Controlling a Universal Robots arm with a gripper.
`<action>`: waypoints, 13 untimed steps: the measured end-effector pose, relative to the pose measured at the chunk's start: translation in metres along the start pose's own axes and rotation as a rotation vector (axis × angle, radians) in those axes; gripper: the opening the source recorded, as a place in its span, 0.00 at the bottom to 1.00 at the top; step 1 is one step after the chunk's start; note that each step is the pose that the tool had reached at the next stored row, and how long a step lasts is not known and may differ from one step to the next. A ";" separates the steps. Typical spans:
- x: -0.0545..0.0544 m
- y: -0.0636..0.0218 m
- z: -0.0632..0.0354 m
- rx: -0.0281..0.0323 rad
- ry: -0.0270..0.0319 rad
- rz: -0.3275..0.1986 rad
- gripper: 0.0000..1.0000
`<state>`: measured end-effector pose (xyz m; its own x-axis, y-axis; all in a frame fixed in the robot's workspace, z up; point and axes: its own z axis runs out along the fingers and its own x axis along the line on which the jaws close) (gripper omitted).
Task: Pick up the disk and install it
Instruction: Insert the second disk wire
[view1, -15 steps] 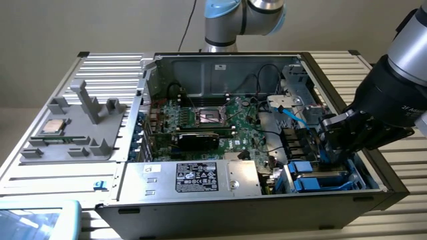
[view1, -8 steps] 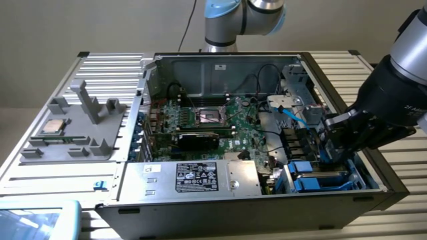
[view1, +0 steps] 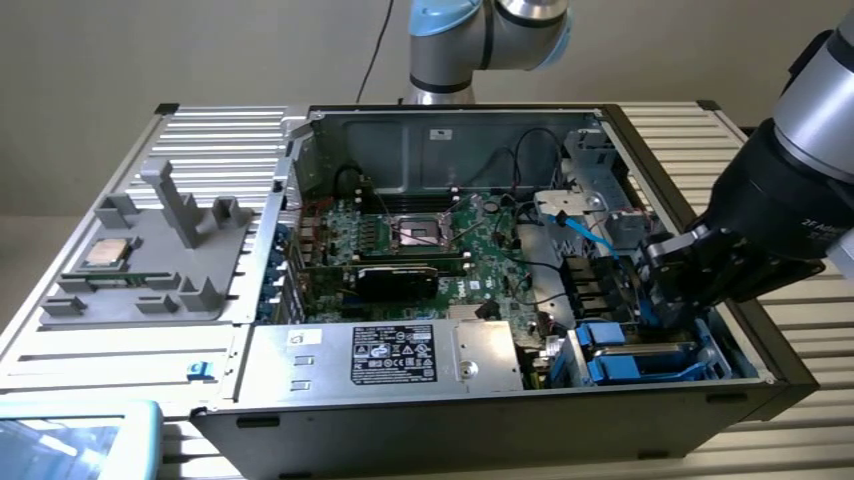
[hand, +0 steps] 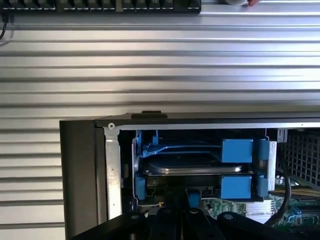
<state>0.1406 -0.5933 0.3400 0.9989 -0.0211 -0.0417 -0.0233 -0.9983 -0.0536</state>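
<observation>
My gripper (hand: 182, 220), fingers shut on nothing, hangs over disk (hand: 192, 167) seated in blue carrier (bay corner of open computer case (view1: 747, 340)), apparently to press it home.

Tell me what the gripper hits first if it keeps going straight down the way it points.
Probably the disk in its blue carrier, seated in the case's drive bay right ahead of the gripper; depth is hard to judge.

Gripper (view1: 663, 300) low inside open computer case (view1: 400, 440), at blue drive bay (view1: 641, 360) near exterior view's right.
</observation>
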 end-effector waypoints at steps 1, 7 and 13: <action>0.000 0.0000 0.0006 0.0004 -0.0001 -0.001 0.11; 0.000 0.0002 0.0025 0.0035 -0.0003 -0.004 0.11; 0.000 -0.0004 -0.0056 0.0055 -0.0003 -0.004 0.11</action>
<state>0.1406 -0.5933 0.3456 0.9990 -0.0167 -0.0418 -0.0192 -0.9981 -0.0594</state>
